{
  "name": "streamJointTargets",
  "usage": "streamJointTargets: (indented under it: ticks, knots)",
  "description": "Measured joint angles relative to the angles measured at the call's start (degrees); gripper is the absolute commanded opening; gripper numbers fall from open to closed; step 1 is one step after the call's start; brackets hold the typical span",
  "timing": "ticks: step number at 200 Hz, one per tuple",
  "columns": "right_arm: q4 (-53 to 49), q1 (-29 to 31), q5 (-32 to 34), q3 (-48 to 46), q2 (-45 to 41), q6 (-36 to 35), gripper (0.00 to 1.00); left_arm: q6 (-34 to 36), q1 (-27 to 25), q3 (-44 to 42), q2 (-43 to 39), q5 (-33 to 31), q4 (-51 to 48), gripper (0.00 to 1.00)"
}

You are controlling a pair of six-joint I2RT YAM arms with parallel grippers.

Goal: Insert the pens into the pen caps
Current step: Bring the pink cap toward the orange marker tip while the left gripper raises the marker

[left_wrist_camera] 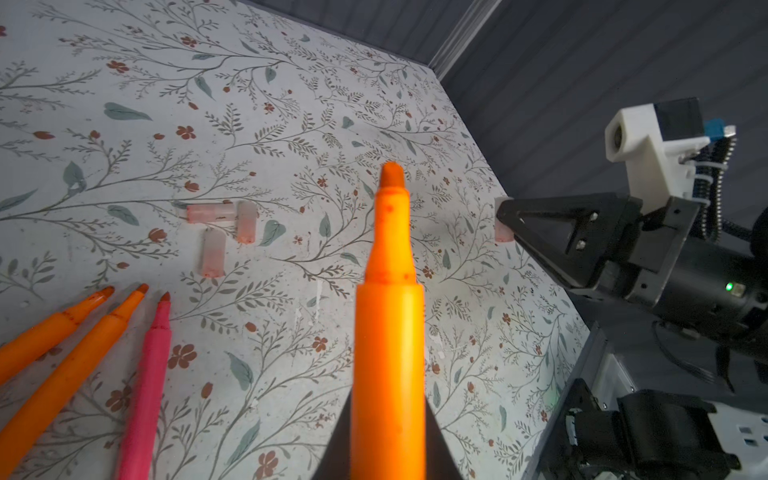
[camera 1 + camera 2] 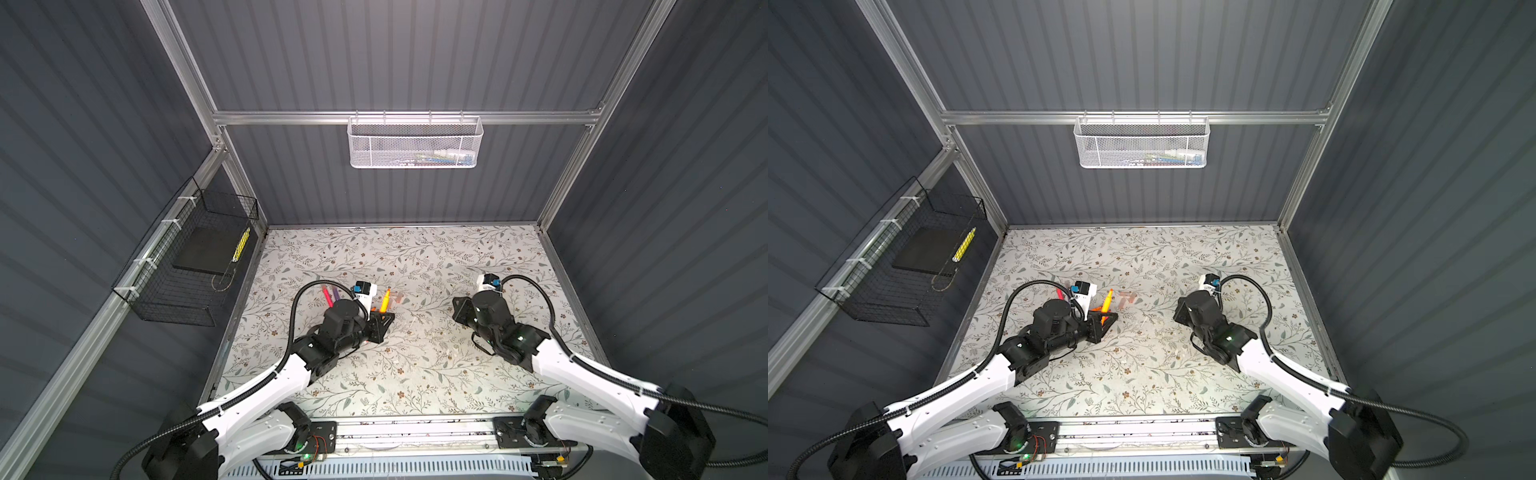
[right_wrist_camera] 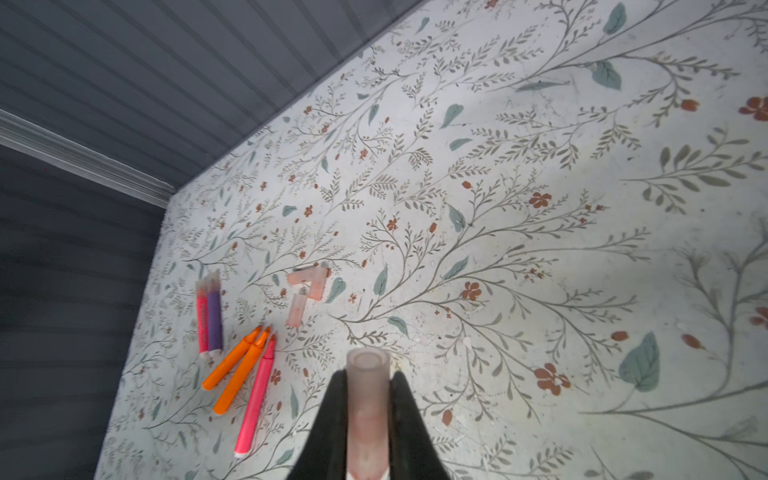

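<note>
My left gripper (image 1: 389,399) is shut on an orange pen (image 1: 388,324), whose tip points out past the fingers; in a top view this pen (image 2: 385,300) sticks up from the gripper (image 2: 380,322). My right gripper (image 3: 369,376) is shut on a pale pink pen cap (image 3: 368,399), open end outward, and hovers at the right (image 2: 459,311). Three loose pen caps (image 1: 214,253) lie together on the table. Two orange pens (image 3: 232,365) and a pink one (image 3: 255,403) lie beside them. A pink pen (image 3: 202,320) and a purple pen (image 3: 214,320) lie side by side further off.
The floral table top (image 2: 415,374) is walled by dark panels. A white mesh basket (image 2: 415,143) hangs on the back wall. On the left wall hangs a black wire basket (image 2: 187,266). A metal rail (image 2: 415,432) runs along the front edge between the arm bases.
</note>
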Motion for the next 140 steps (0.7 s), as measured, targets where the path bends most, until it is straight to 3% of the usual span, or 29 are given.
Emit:
streamJointTargets:
  ticks: [27, 58, 98, 140]
  knots:
    - [1.8, 0.0, -1.2, -3.2, -8.7, 0.3, 0.0, 3.4, -10.3, 1.2, 2.1, -3.7, 2.0, 0.0]
    - [4.2, 0.0, -1.2, -8.9, -17.2, 2.0, 0.0, 7.8, -17.7, 1.2, 7.3, -6.2, 4.9, 0.0]
    - [4.9, 0.0, 0.3, -15.1, -26.1, 6.3, 0.0, 11.9, -23.1, 1.2, 12.2, -7.3, 9.7, 0.0]
    - [9.1, 0.0, 0.0, -18.0, -28.4, 10.5, 0.0, 13.2, -25.7, 0.9, 17.3, -7.4, 15.8, 0.0]
